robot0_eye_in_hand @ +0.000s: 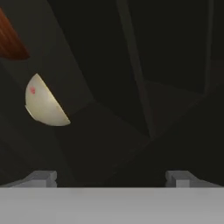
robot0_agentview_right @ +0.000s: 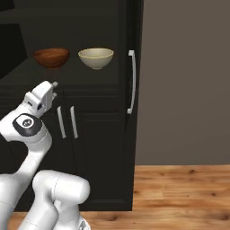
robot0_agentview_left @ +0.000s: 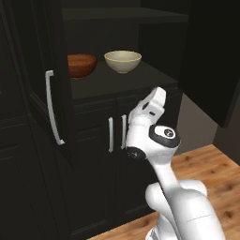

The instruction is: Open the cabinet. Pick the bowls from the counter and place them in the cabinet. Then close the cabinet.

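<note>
The cabinet (robot0_agentview_left: 52, 51) stands open, its left door handle (robot0_agentview_left: 52, 108) near me and its right door (robot0_agentview_left: 211, 56) swung wide. Both bowls rest side by side on the dark inner shelf (robot0_agentview_left: 122, 79): the reddish-brown one (robot0_agentview_left: 80, 64) on the left, the cream one (robot0_agentview_left: 123, 61) to its right. From the other side I see the brown bowl (robot0_agentview_right: 51, 57) and the cream bowl (robot0_agentview_right: 95, 58) too. My gripper (robot0_agentview_left: 158, 95) hangs just below and in front of the shelf edge, open and empty. In the hand view the cream bowl (robot0_eye_in_hand: 43, 105) lies upper left of the open gripper (robot0_eye_in_hand: 111, 179).
Two lower doors with short white handles (robot0_agentview_left: 117, 133) sit under the shelf. The open right door's long handle (robot0_agentview_right: 131, 81) juts out beside a grey wall (robot0_agentview_right: 184, 81). Wooden floor (robot0_agentview_right: 179, 188) spreads to the right of the cabinet.
</note>
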